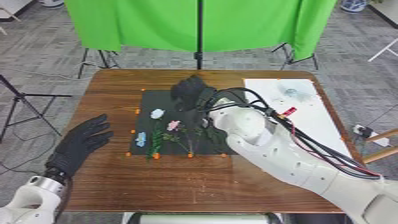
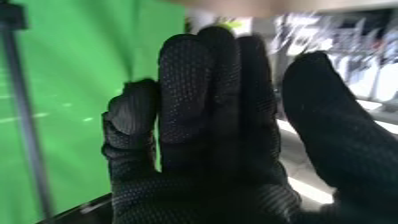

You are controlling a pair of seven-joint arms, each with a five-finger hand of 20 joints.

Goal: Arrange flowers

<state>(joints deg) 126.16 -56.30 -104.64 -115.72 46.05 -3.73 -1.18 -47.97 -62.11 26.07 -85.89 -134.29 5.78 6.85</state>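
On the black mat (image 1: 169, 143) in the head view lie a white flower (image 1: 157, 113), a pink flower (image 1: 173, 125) and a blue flower (image 1: 140, 139), with green stems reaching toward the mat's near edge. My right hand (image 1: 188, 93) is over the mat's far part, beyond the pink flower, and its forearm covers the mat's right side. In the right wrist view the right hand (image 2: 209, 165) is open, fingers straight and thumb apart, holding nothing. My left hand (image 1: 82, 142) is open at the table's left side, left of the blue flower.
A white board (image 1: 313, 122) covers the table's right side, with a clear, bluish object (image 1: 295, 93) on its far part. Orange marks edge the mat. Behind the table, a green cloth (image 1: 142, 25) hangs beside a black stand pole (image 1: 199, 35).
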